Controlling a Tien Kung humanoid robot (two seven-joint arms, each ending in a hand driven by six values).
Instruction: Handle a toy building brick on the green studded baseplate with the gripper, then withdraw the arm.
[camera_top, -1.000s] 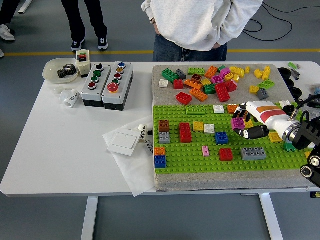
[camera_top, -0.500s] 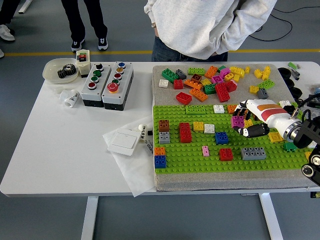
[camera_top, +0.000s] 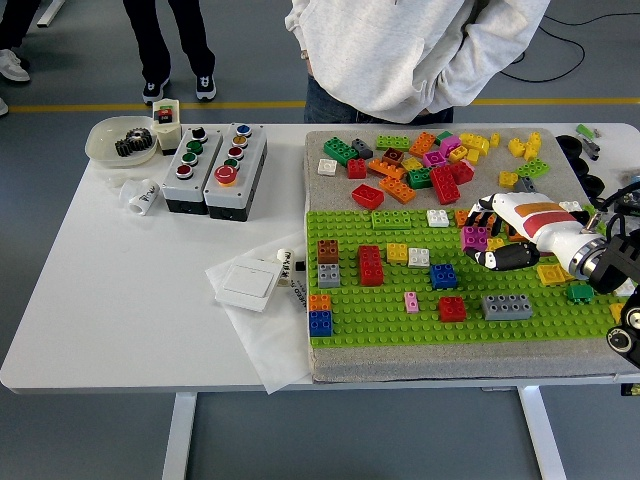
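The green studded baseplate (camera_top: 400, 322) lies on a grey mat at the table's right, with several bricks stuck on it. A magenta brick (camera_top: 475, 238) sits at its upper right part. My right hand (camera_top: 483, 237), white with an orange stripe, comes in from the right edge with its fingers curled around that magenta brick, fingers above it and thumb below. Whether the brick is seated on the studs or lifted, I cannot tell. My left arm is out of the picture.
Loose bricks (camera_top: 430, 160) are heaped on the mat behind the baseplate. A blue brick (camera_top: 443, 276), a red brick (camera_top: 452, 308) and a grey brick (camera_top: 507, 306) stand near my hand. Button boxes (camera_top: 215, 168), a bowl (camera_top: 108, 150) and a white switch (camera_top: 250, 283) sit left. A person (camera_top: 410, 50) stands at the far side.
My right hand and the magenta brick have shifted slightly toward the far side of the baseplate. The person has leaned a little to the right.
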